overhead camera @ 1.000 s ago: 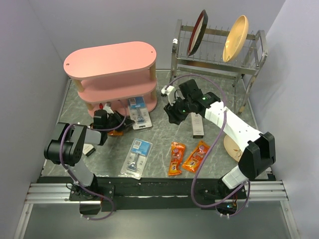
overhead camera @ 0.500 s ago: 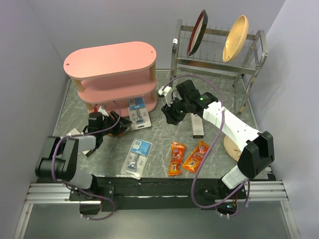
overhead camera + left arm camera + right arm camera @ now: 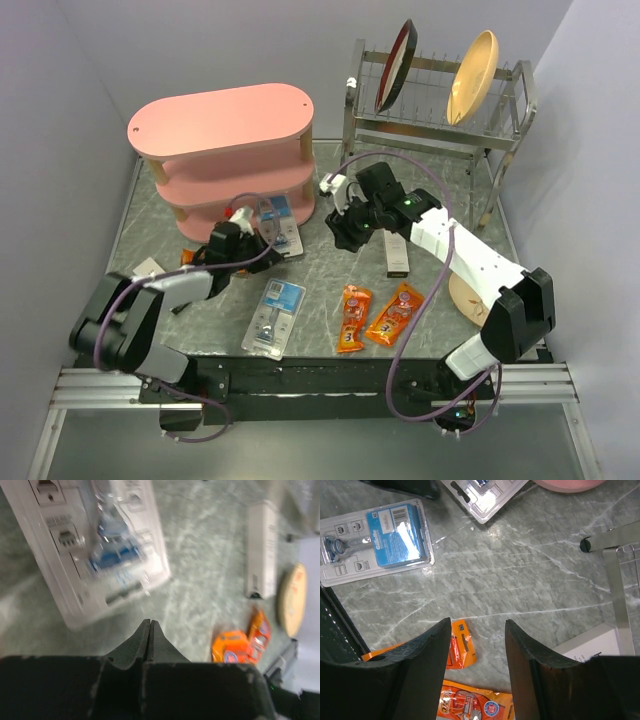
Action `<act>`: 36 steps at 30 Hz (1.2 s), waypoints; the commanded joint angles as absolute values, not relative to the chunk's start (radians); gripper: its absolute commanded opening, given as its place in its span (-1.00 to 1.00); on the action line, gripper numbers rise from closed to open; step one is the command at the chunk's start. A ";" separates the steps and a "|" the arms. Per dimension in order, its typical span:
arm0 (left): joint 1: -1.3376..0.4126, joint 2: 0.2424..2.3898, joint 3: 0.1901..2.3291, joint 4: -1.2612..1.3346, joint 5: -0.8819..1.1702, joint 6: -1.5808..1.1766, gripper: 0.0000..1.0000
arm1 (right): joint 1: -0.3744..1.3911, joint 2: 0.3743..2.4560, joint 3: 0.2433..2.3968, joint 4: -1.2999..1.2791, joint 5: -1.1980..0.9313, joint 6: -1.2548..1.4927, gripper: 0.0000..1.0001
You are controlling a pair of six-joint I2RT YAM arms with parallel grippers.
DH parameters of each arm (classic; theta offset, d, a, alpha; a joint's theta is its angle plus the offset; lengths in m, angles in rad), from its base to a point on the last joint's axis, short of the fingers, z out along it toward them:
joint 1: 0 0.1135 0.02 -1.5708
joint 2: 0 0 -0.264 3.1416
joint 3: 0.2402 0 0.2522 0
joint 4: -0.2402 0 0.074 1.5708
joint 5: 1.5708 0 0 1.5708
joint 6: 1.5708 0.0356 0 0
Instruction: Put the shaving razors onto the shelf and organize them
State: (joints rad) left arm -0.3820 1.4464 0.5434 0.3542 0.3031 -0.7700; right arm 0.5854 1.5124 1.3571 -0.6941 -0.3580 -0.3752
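Note:
The pink shelf stands at the back left. One razor pack lies at the foot of the shelf, blurred in the left wrist view. My left gripper is shut and empty, its tips just short of that pack's near edge. A second razor pack lies flat on the table nearer the front. My right gripper hovers open over bare table right of the shelf, holding nothing.
A metal dish rack with a dark plate and a tan plate stands at the back right. A white-and-black box and two orange packets lie mid-table. A tan disc sits at the right.
My left arm swung right, from the shelf's left foot toward the razor pack by the shelf; its jaws opened and then shut on nothing. The right arm barely shifted.

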 commanded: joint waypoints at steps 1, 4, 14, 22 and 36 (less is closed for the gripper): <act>-0.400 1.552 0.640 0.256 0.204 -0.730 -0.98 | 0.589 1.447 1.339 -0.653 -0.345 -0.383 0.10; -0.416 1.575 0.666 0.248 0.218 -0.713 -0.98 | 0.588 1.430 1.328 -0.650 -0.334 -0.393 0.10; -0.537 1.586 0.695 0.152 -0.041 -0.732 -0.98 | 0.583 1.408 1.301 -0.643 -0.344 -0.383 0.10; -0.541 1.677 0.794 0.121 -0.202 -0.713 -0.99 | 0.577 1.414 1.296 -0.641 -0.337 -0.383 0.10; -0.541 1.755 0.905 0.146 -0.258 -0.686 -0.99 | 0.569 1.436 1.296 -0.620 -0.345 -0.380 0.10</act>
State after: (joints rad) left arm -0.5457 1.7332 0.8494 0.1139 -0.2424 -0.7181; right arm 0.5762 1.4445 1.3010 -0.6636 -0.3401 -0.3824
